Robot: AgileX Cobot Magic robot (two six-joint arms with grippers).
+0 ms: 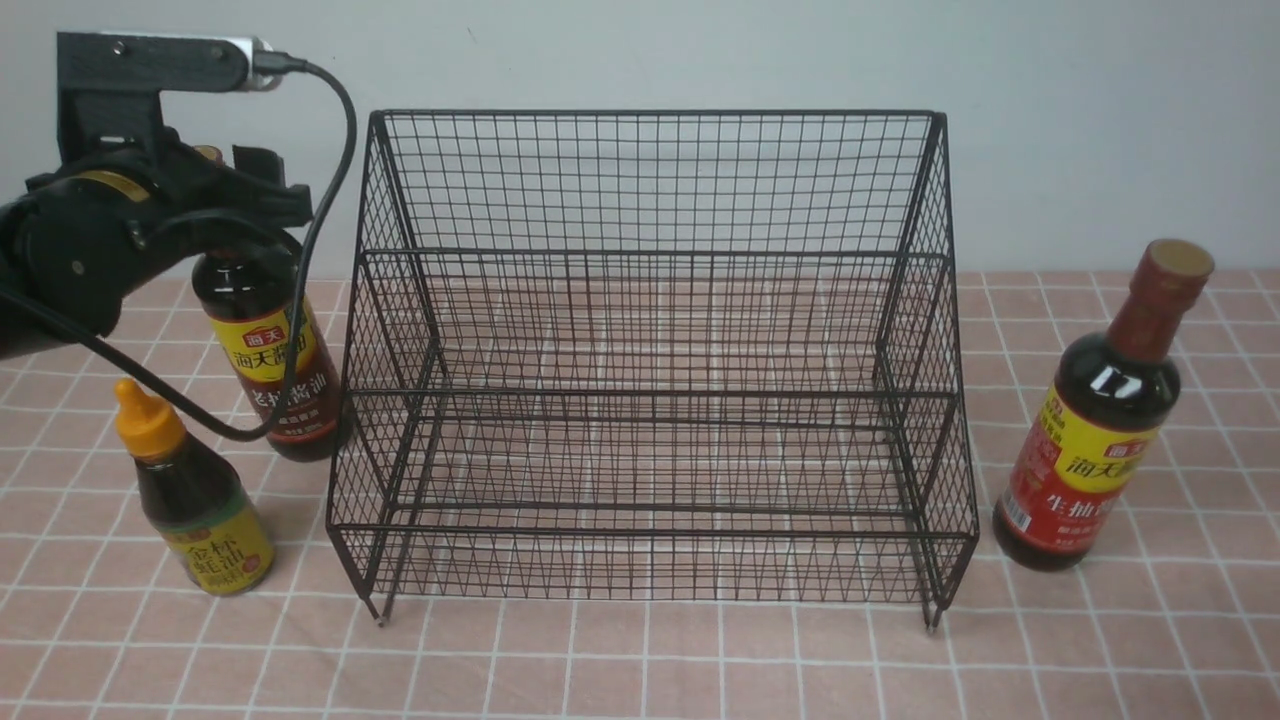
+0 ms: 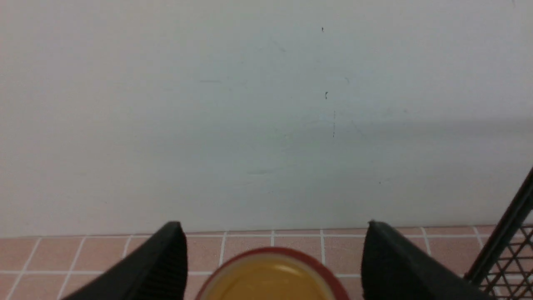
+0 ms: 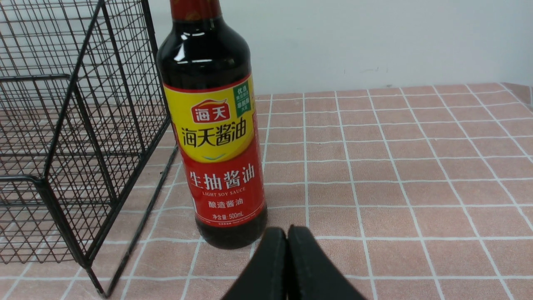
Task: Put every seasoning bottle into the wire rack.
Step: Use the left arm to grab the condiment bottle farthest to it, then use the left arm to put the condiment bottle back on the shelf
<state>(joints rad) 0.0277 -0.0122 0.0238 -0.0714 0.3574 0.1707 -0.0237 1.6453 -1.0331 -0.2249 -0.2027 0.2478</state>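
Observation:
The black wire rack (image 1: 650, 250) stands empty in the middle of the table. A tall bottle with a yellow-and-brown label (image 1: 270, 360) stands at the rack's left side. My left gripper (image 1: 235, 190) is open, with a finger on each side of this bottle's top; its tan cap (image 2: 270, 279) sits between the spread fingers (image 2: 166, 266), apart from both. A short bottle with an orange nozzle cap (image 1: 195, 505) stands in front of it. A tall bottle with a yellow-and-red label (image 1: 1095, 430) stands right of the rack. My right gripper (image 3: 287, 233) is shut and empty, just in front of that bottle (image 3: 214, 137).
The table has a pink tiled cover (image 1: 640, 660) and a pale wall runs close behind the rack. A black cable (image 1: 320, 200) hangs from the left wrist past the rack's left side. The rack's corner shows in the left wrist view (image 2: 508, 258) and the right wrist view (image 3: 62, 125).

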